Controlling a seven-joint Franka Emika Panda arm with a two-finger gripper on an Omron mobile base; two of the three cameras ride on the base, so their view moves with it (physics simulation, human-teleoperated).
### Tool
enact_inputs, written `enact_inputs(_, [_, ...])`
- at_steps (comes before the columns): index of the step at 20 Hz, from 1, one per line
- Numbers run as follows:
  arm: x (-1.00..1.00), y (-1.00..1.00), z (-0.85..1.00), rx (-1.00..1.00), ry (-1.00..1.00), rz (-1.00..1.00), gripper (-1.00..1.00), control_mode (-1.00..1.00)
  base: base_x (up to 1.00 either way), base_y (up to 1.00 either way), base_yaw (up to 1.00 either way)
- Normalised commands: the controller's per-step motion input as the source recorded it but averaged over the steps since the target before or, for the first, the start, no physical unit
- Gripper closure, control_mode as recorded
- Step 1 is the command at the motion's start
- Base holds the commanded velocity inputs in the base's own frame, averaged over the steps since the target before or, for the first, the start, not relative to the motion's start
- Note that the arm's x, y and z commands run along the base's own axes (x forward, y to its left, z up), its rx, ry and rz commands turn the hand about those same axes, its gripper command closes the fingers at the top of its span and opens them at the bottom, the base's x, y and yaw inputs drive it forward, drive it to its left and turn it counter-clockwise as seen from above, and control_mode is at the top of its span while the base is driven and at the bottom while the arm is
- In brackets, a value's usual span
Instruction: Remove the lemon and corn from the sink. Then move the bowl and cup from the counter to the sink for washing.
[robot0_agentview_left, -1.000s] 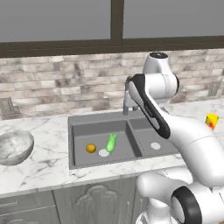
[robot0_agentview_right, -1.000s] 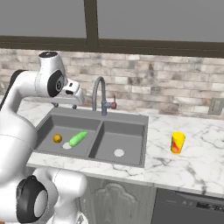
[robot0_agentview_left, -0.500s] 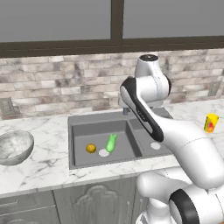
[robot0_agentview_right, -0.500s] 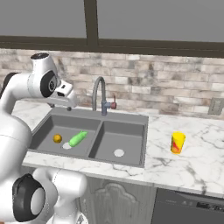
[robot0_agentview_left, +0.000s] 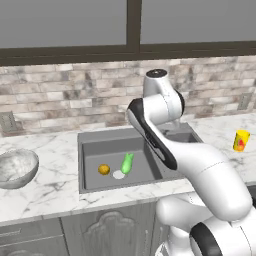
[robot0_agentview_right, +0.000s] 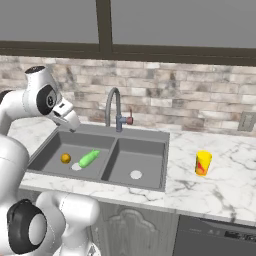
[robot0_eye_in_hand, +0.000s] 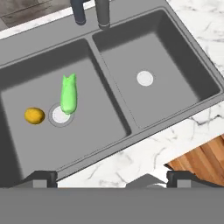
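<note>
Gripper (robot0_agentview_right: 71, 125) hangs above the left basin's back-left corner in the right base view; I can't tell how its jaws are set. Corn (robot0_agentview_right: 89, 158) and lemon (robot0_agentview_right: 65, 158) lie below, toward the front. Left base view: corn (robot0_agentview_left: 127, 163) beside lemon (robot0_agentview_left: 103, 170). Hand view: corn (robot0_eye_in_hand: 68, 93) runs lengthwise up-frame, tip on the drain, lemon (robot0_eye_in_hand: 34, 116) left.

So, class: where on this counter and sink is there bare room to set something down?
The sink's right basin is bare except for its drain; so is the marble between sink and cup. The left basin is crowded: lemon and corn flank its drain.
</note>
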Motion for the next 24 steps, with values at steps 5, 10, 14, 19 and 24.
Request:
enact_inputs(5, [-0.01, 0.06, -0.26, 0.01, -0.17, -0.09, -1.0, -1.0, 0.0, 0.0, 0.0])
enact_inputs(10, [0.06, 0.01, -0.25, 0.0, -0.17, -0.06, -1.0, -1.0, 0.0, 0.0, 0.0])
enact_inputs(14, [0.19, 0.01, -0.21, 0.0, -0.02, -0.05, -1.0, -1.0, 0.0, 0.0, 0.0])
enact_inputs(19, [0.3, 0.04, -0.14, 0.0, 0.08, -0.09, -1.0, -1.0, 0.0, 0.0, 0.0])
enact_inputs(24, [0.28, 0.08, -0.13, 0.01, 0.14, -0.12, -1.0, -1.0, 0.0, 0.0, 0.0])
